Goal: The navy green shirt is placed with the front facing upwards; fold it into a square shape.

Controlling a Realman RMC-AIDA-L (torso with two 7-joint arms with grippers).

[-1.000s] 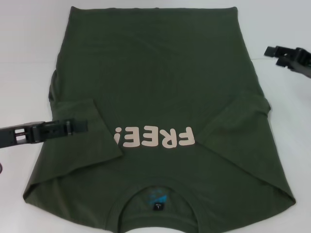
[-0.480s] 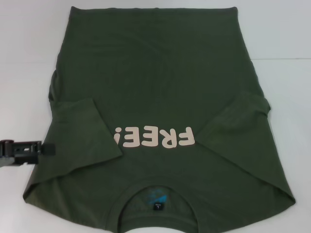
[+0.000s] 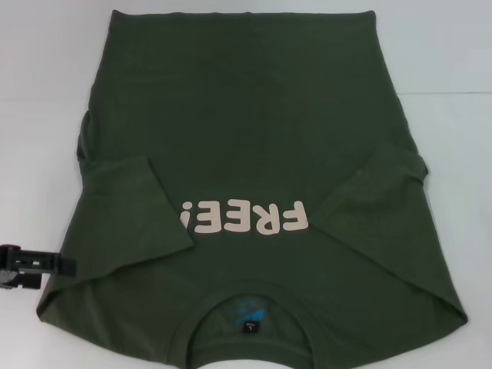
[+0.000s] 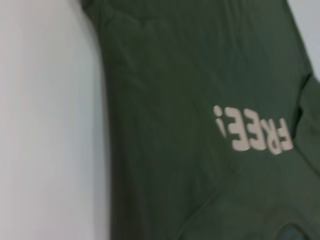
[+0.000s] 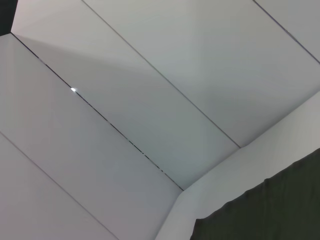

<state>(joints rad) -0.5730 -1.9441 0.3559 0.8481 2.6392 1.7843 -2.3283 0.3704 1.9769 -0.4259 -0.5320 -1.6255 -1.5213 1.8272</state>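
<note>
The navy green shirt (image 3: 254,131) lies flat on the white table, front up, with its collar (image 3: 247,315) at the near edge. The pale "FREE!" lettering (image 3: 246,217) reads upside down from here. Both short sleeves are folded inward over the chest, the left sleeve (image 3: 134,207) and the right sleeve (image 3: 377,192). My left gripper (image 3: 65,265) sits low at the table's left side, just beside the shirt's near-left edge, holding nothing. The left wrist view looks down on the shirt (image 4: 190,75) and its lettering (image 4: 255,132). My right gripper is out of view; its wrist view catches only a shirt corner (image 5: 270,210).
Bare white table (image 3: 38,92) runs along both sides of the shirt. A panelled white wall (image 5: 150,100) fills most of the right wrist view.
My left gripper has pulled back off the folded left sleeve, moving left and toward the near edge. The right gripper has left the head view at the right. The shirt has not shifted.
</note>
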